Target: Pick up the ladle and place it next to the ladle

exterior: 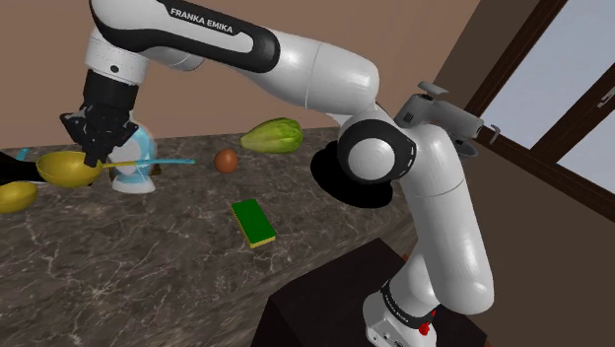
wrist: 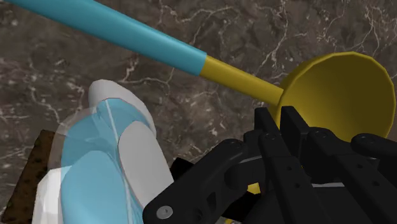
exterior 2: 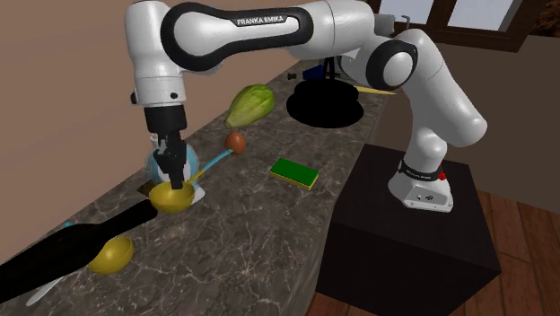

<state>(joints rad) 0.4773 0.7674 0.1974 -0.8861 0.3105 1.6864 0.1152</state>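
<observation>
The ladle (exterior: 71,170), with a yellow bowl and a yellow neck running into a cyan handle, is at the far end of the dark marbled countertop (exterior: 148,261) from the stand (exterior 2: 408,247), toward the shoulder view's left. Its handle points back toward a small brown egg-shaped thing (exterior: 226,161). The black gripper (exterior: 95,158) hangs straight down from the arm right at the bowl. In the wrist view its fingers reach to where the neck meets the bowl, but I cannot tell whether they pinch the ladle or merely sit against it. Just beside the gripper, partly behind the handle in the shoulder view, stands a pale blue and white object (exterior: 135,163). On the side of the bowl away from the arm's base lies a long black object (exterior 2: 63,251), its near end close to the bowl, with a rounded yellow thing (exterior 2: 112,255) just beside it. Nearer the stand, a green sponge (exterior: 254,223) with a yellow edge lies flat on the countertop. A pale green vegetable (exterior: 271,135) rests near the back edge, next to a flat black disc (exterior 2: 325,106).
</observation>
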